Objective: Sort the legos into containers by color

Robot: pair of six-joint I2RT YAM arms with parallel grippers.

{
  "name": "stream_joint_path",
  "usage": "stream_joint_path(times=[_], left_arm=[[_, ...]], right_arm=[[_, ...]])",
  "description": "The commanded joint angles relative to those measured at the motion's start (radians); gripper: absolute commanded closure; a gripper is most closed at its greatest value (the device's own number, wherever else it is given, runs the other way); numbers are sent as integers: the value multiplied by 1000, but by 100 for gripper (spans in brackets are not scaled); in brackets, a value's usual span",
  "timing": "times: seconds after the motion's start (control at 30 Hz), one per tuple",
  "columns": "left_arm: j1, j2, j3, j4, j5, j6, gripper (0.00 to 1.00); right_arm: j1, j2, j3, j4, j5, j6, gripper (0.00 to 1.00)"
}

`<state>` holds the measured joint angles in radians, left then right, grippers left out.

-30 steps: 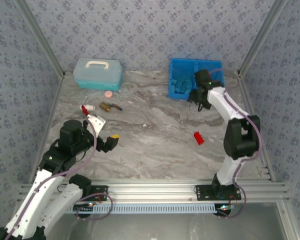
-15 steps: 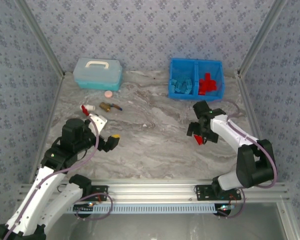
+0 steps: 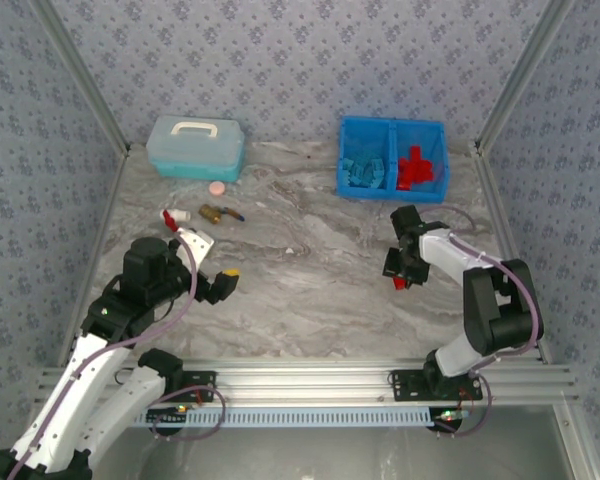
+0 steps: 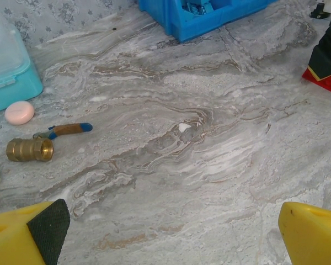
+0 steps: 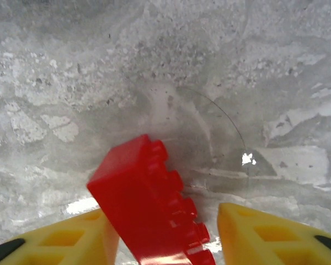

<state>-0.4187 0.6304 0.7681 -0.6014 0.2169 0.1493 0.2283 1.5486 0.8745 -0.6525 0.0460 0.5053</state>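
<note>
The right arm folds back at its elbow near the right edge, its forearm reaching left with the right gripper [image 3: 401, 272] tipped down onto the surface [image 3: 310, 300]. Its jaws stand apart around a tilted red lego [image 5: 146, 199], one finger against the brick and a gap at the other. The left arm is bent at near left, the left gripper [image 3: 208, 266] spread wide and holding nothing. In the blue bin [image 3: 345, 165] at far right, light blue legos [image 3: 363, 168] fill the left compartment and red legos [image 3: 413, 168] the right.
</note>
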Motion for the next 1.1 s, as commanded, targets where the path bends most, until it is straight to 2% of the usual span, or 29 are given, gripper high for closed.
stream_joint_path(times=[0.0, 0.1, 0.23, 0.47, 0.63, 0.77, 0.87, 1.07], left_arm=[[3, -3, 3, 13, -1, 7, 1], [3, -4, 3, 11, -2, 6, 1], [3, -3, 3, 11, -4, 4, 1], [3, -5, 4, 9, -9, 6, 1], [3, -5, 5, 10, -9, 5, 1], [3, -12, 3, 9, -11, 5, 1], [3, -14, 3, 9, -13, 6, 1], [3, -9, 3, 12, -18, 9, 1]], right_arm=[[-4, 27, -11, 25, -27, -12, 54], [-1, 41, -22, 43, -47, -4, 62], [2, 35, -18, 44, -50, 10, 79], [2, -61, 94, -3, -32, 24, 83], [-29, -60, 249, 21, 68, 7, 82], [-55, 25, 416, 46, 229, -67, 82], [-76, 133, 537, 80, 300, -119, 82], [-131, 416, 864, 61, 305, -152, 82]])
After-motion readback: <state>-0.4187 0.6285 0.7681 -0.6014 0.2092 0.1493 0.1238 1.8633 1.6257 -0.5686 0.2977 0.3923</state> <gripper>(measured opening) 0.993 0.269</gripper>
